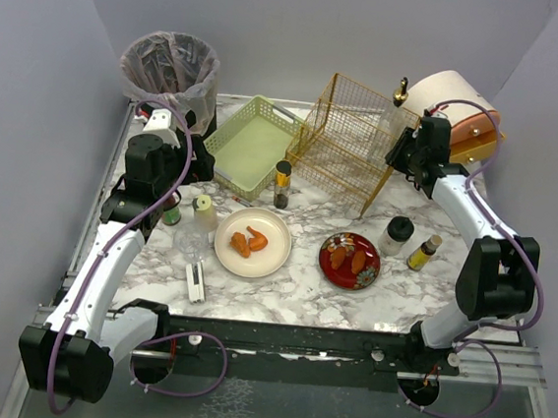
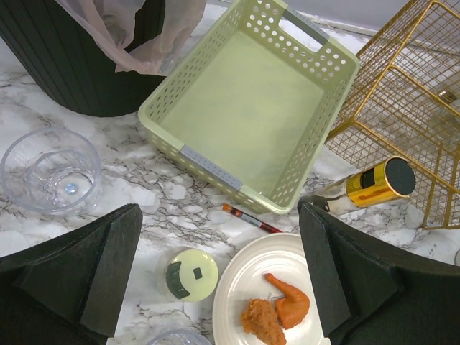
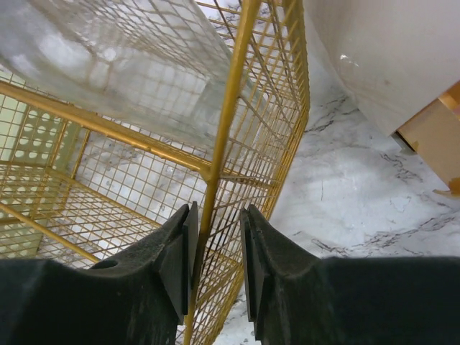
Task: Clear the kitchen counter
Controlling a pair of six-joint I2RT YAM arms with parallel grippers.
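Kitchen counter (image 1: 300, 295) is looking cluttered. Right gripper (image 3: 218, 212) is straddling the probably light, stiff gold wire rack (image 3: 228, 93), jaws narrowly parted around its bar. Left gripper (image 2: 219, 212) is hovering wide-spread, empty.

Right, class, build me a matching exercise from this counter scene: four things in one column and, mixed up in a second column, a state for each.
Things:
1. green basket
2. white plate
3. gold wire rack
4. bin

States:
A. lined with a plastic bag
B. holds orange fried food
C. empty
D. one bar straddled by the right claw

Pairs: 1-C, 2-B, 3-D, 4-A
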